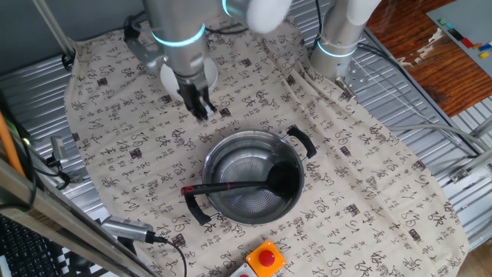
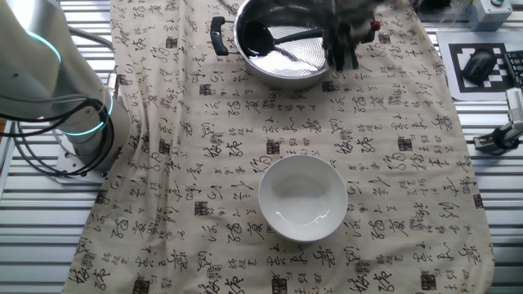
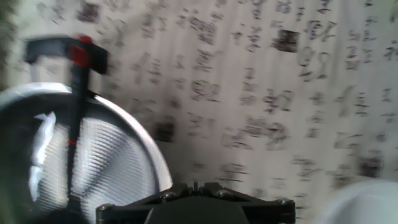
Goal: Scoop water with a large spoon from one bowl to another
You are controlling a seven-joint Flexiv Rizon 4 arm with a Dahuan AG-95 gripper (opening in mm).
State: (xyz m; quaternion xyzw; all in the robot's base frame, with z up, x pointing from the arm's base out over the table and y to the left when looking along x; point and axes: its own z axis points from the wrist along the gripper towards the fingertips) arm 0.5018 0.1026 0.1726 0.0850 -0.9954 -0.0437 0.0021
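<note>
The gripper [image 1: 201, 105] is hanging above the printed cloth [image 1: 369, 177], its dark fingers [image 1: 206, 104] pointing down and gripping nothing; whether they are standing wide or narrow cannot be told, since they are reading as one dark, blurred cluster in both fixed views and are barely showing in the hand view. It is hovering over bare cloth just outside the rim of the steel pot [image 1: 254, 188], which is sitting on the cloth with its two black loop handles sticking out on opposite sides. The black ladle [image 1: 257, 183] is lying inside the pot, its round scoop resting against the inner wall and its thin handle slanting up over the rim beside one loop handle, the red tip [image 1: 187, 190] poking just past the edge. The white bowl [image 2: 302, 198] is standing well apart from the pot, upright on the cloth. A red button [image 1: 266, 257] is sitting at the bench edge, near the pot.
</note>
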